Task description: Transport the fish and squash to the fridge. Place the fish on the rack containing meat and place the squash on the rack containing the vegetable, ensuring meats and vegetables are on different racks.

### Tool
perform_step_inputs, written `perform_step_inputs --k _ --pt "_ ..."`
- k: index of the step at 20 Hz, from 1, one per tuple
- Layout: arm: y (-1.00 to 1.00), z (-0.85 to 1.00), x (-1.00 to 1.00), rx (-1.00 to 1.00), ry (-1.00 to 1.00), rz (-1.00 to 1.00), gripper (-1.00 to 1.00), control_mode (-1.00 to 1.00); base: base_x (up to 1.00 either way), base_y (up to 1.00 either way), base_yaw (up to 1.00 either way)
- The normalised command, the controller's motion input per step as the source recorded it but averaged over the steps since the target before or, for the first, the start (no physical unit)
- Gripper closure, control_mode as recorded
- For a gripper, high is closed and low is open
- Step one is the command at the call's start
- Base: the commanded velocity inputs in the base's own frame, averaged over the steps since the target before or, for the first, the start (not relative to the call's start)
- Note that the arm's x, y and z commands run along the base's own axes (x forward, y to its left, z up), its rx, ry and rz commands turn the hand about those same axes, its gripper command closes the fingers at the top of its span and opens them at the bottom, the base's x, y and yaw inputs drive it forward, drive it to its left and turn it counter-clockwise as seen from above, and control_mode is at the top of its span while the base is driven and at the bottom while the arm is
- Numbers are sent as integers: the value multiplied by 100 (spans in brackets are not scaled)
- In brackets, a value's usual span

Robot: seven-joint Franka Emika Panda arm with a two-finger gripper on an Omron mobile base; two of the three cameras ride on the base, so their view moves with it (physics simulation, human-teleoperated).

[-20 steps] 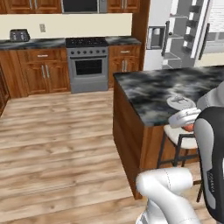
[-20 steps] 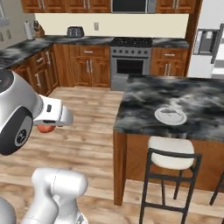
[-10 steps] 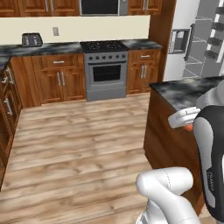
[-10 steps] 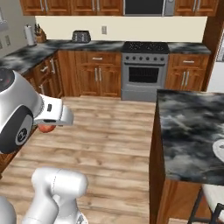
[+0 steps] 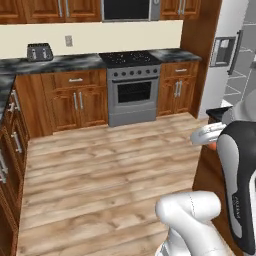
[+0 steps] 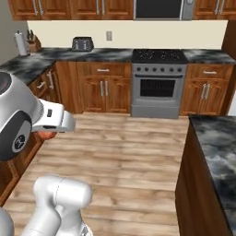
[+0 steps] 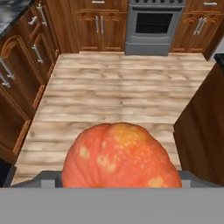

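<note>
The squash (image 7: 120, 159), round and orange-red with pale flecks, sits between my gripper's (image 7: 119, 178) fingers, which are shut on it well above the wooden floor. Beside my white hand a sliver of the squash (image 5: 213, 146) peeks out in the left base view, and the squash (image 6: 46, 135) also hangs under the hand in the right base view. The fridge (image 5: 227, 55), grey with a dispenser panel, stands at the far right, with pale shelves beside it. The fish is out of view.
A steel stove (image 5: 134, 87) and wooden cabinets (image 5: 75, 100) line the back wall, with a toaster (image 5: 40, 51) on the counter. A dark-topped island (image 6: 214, 152) stands to my right. Cabinets (image 7: 26, 70) run along my left. Open wooden floor (image 6: 124, 147) lies ahead.
The whole picture has shifted: the base moved, so the island with its plate and stools slid off to the right and the stove came to the middle. The squash stays in my gripper.
</note>
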Motion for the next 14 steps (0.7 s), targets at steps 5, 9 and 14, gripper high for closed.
perform_step_inputs --k 5,9,14 --pt "0 0 0 0 0 0 100 100 100 -10 -14" --pt "0 0 0 0 0 0 100 100 100 0 -11" --pt "0 0 0 0 0 0 100 100 100 -11 -10"
